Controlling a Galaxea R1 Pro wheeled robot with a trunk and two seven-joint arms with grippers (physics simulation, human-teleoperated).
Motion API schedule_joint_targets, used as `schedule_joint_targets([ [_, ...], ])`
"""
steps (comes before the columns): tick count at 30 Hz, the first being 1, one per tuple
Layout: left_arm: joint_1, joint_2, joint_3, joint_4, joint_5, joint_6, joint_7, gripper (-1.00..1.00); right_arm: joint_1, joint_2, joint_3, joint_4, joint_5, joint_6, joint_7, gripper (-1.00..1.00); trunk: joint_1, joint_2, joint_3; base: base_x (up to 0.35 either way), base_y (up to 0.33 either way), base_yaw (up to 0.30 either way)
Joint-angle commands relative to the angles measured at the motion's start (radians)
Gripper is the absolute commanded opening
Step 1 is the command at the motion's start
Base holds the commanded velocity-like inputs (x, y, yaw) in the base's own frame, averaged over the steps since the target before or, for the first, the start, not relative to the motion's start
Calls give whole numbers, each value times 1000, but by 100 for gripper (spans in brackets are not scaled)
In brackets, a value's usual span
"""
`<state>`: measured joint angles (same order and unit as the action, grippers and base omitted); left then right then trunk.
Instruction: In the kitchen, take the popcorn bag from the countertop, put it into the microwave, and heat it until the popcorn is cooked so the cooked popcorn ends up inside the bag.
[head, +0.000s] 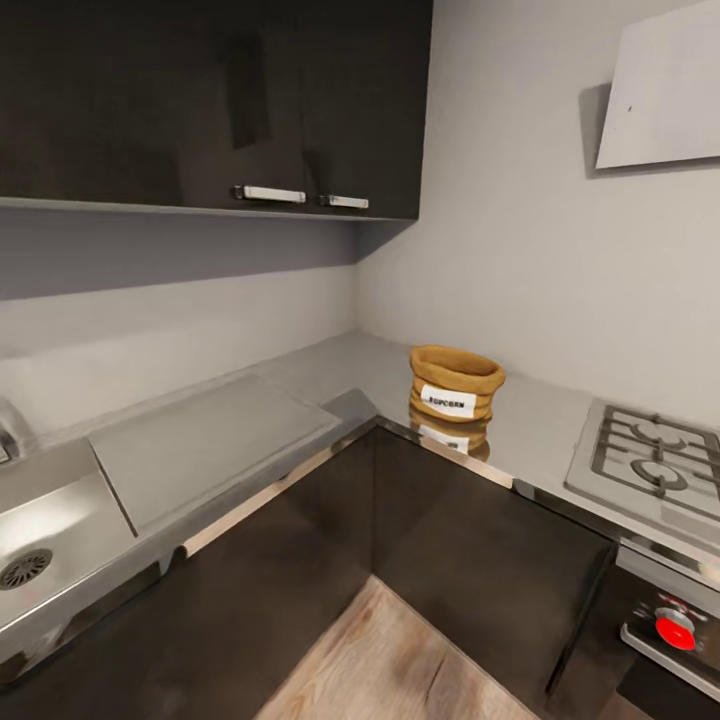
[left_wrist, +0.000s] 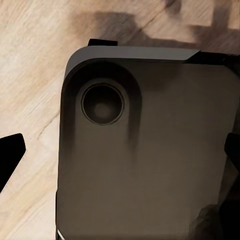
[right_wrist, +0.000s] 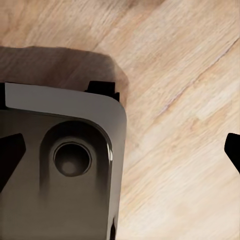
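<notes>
Sitting on the countertop (head: 540, 425) corner, popcorn bag (head: 455, 383) upright beside hob (head: 655, 458).

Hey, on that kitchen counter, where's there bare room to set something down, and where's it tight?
The widest free patch is the flat draining board between the sink and the inner corner. The corner behind the popcorn bag is bare too, as is the strip between the bag and the gas hob. It is tightest at the counter's front edge beside the bag, and on the hob grates.
</notes>
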<state>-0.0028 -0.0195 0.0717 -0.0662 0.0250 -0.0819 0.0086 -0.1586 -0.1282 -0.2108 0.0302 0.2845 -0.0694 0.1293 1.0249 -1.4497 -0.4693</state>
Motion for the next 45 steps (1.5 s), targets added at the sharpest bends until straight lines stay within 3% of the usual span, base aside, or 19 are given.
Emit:
schedule_joint_targets([
  [1, 0, 0, 6, 0, 3, -2, 1, 100, -1, -1, -9, 3, 9, -8, 2, 100, 0, 0, -1, 110, 24, 0],
  [8, 0, 0, 6, -1, 3, -2, 1, 100, -1, 2, -10, 3, 5, -10, 1, 100, 0, 0, -1, 66, 4, -63],
  [34, 0, -1, 6, 0, 3, -2, 2, 100, -1, 2, -10, 2, 4, -10, 0, 100, 0, 0, -1, 1, 0, -226],
  [45, 0, -2, 6, 0, 3, -2, 2, 100, -2, -3, -10, 2, 5, -9, 0, 100, 0, 0, -1, 0, 0, -31],
])
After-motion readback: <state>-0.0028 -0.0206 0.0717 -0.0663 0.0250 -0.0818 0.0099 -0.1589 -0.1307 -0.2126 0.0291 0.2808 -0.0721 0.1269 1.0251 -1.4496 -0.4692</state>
